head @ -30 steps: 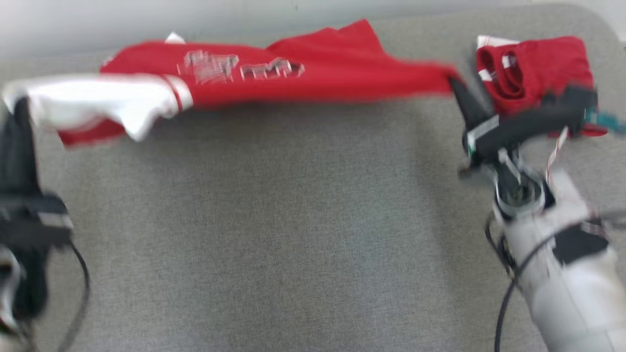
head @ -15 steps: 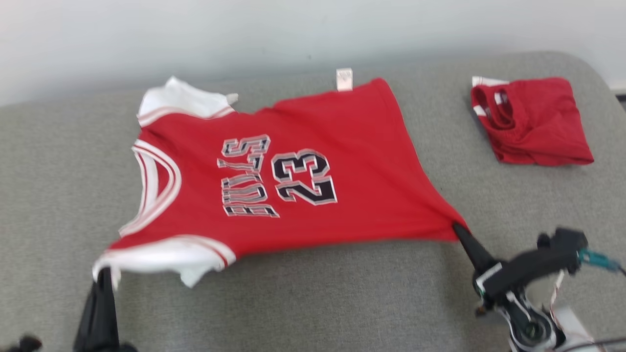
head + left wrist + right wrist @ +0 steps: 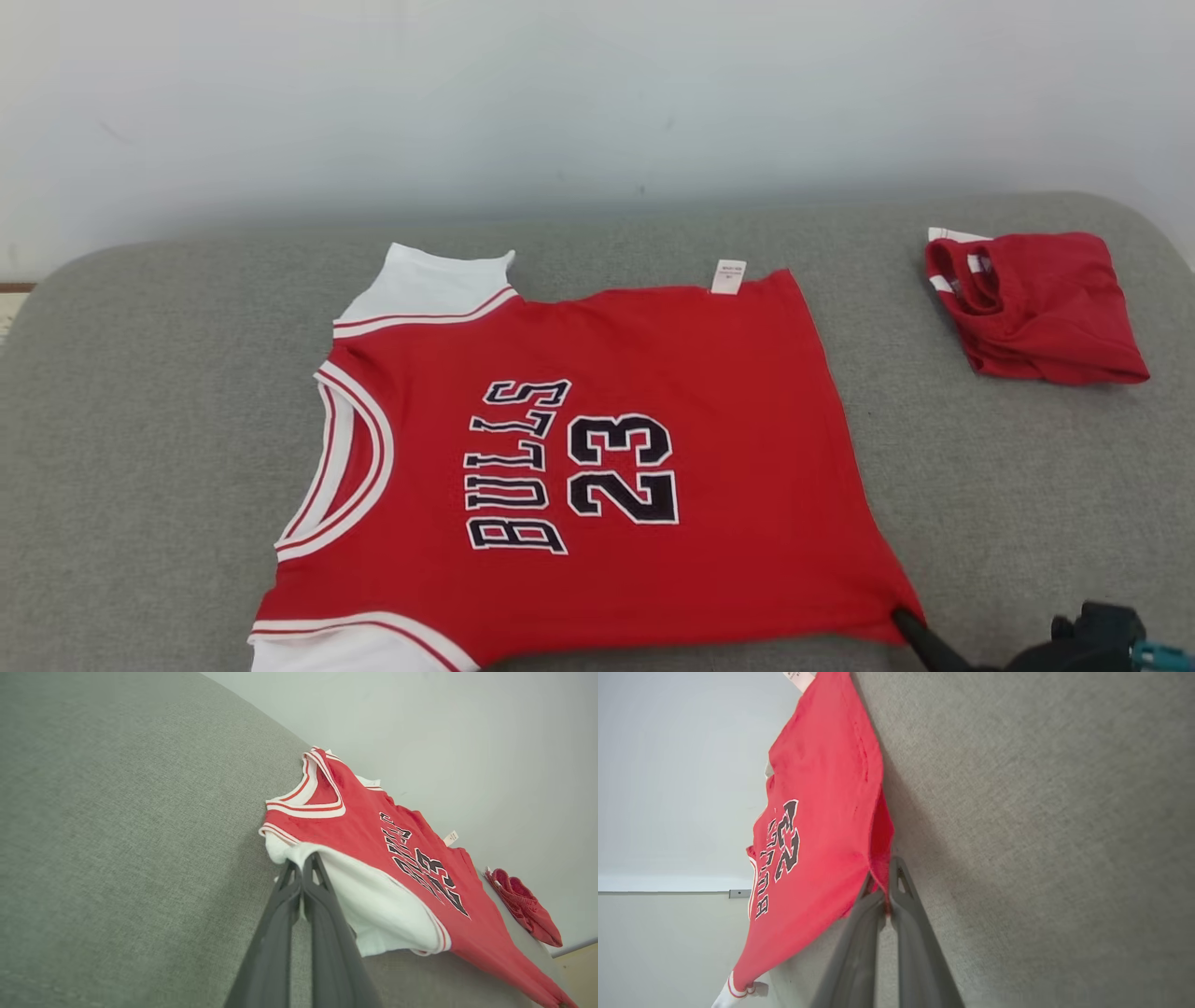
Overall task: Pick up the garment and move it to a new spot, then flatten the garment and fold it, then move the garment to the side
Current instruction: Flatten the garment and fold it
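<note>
One wide grey padded surface [image 3: 140, 420] lies under both grippers, with a pale wall [image 3: 597, 93] behind it. The red jersey [image 3: 747, 392] is spread across it print side up, reading "BULLS 23", with white trim at the neck and sleeves. It stretches between the two grippers, hem end toward the right one and sleeve end toward the left one.

Beyond the right gripper and off to its outer side sits a smaller folded red garment [image 3: 1046, 317], well apart from the jersey.

The right gripper [image 3: 886, 877] has its two dark fingers pressed together on the jersey's nearest hem corner, with red cloth bunched between the tips. The left gripper [image 3: 302, 863] likewise pinches the edge of the white sleeve closest to it, its fingers closed on the cloth.

Smallest is a white tag [image 3: 728, 276], which sticks out from the jersey's far edge, away from both grippers.
</note>
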Robot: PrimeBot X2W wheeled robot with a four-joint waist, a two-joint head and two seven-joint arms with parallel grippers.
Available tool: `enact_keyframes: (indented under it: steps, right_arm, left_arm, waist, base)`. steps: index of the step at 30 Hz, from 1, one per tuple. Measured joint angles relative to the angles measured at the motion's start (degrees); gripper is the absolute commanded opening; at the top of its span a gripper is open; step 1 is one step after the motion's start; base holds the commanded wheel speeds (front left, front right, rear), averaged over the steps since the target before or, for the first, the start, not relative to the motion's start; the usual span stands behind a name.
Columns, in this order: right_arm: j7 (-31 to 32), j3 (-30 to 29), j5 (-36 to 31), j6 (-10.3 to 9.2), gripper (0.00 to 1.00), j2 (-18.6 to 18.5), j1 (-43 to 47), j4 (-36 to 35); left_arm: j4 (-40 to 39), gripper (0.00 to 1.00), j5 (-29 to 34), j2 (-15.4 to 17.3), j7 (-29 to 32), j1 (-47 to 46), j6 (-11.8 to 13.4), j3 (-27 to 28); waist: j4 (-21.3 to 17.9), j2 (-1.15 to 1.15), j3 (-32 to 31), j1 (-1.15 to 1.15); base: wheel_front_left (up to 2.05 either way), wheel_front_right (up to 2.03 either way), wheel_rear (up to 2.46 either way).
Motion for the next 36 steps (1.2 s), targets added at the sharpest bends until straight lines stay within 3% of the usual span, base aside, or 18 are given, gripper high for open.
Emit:
enact_keyframes:
  steps: [12,23,36]
  right_arm:
    - [1.8,-6.4,-5.9,0.0,0.0,4.9,2.1,-4.3]
    - [5.9,-10.1,-5.8,0.0,0.0,10.2,-1.9,-6.6]
    - [9.6,-12.3,-8.1,0.0,0.0,13.2,-14.4,2.9]
  left_arm:
    - [1.0,0.0,1.7,-0.5,0.0,-1.9,-1.9,1.5]
    - [-0.2,0.0,4.0,1.3,0.5,-8.7,-3.0,1.7]
    - [11.1,0.0,3.2,3.8,3.2,-23.5,-4.6,-0.3]
  waist:
    - [0.4,0.01,0.1,0.01]
    - [-0.6,0.01,0.5,0.01]
    - [-2.6,0.01,4.2,0.02]
  base:
    - [0.0,0.0,0.0]
    - [0.0,0.0,0.0]
    - [0.0,0.0,0.0]
